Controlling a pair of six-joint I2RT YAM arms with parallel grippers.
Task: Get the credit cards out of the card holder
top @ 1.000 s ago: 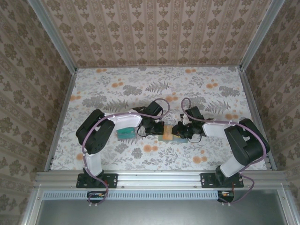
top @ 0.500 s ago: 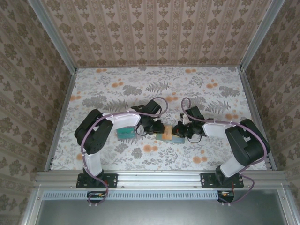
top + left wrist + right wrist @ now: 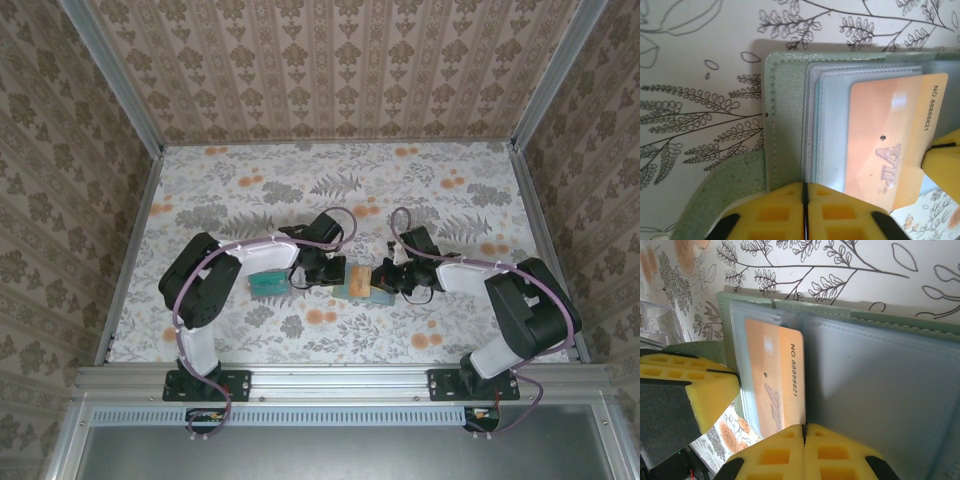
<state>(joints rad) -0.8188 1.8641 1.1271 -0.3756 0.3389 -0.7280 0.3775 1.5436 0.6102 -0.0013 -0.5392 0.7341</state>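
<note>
Hardly anything has moved in the last second: the right arm [image 3: 525,305] has swung its elbow slightly outward and toward the near edge, and the left arm [image 3: 205,285] has kept its place. Both arms reach in to the middle of the flowered desk [image 3: 250,190], with the card holder [image 3: 785,125] lying open between them. From above, a small clear plastic box [image 3: 266,284] with teal in it lies on the desk just beside the holder, half under the left forearm. The left hand [image 3: 805,192] is clenched, its yellow pads [image 3: 775,210] pressed flat together on the holder's edge, where the pale green cover meets the clear sleeves [image 3: 875,380]. The holder's closing strap sticks out next to the pads there. The right hand [image 3: 804,435] is clenched too. As far as I can see it is pinching the edge of an orange card [image 3: 880,135], since the card's edge runs straight into the seam between its pads. That card is marked VIP and has a number printed along one side. It lies across the holder's inner pages, with part of it under the glossy plastic and the numbered strip bare. The two hands sit close together at opposite edges of the holder, each showing as a yellow block in the other's wrist view.
</note>
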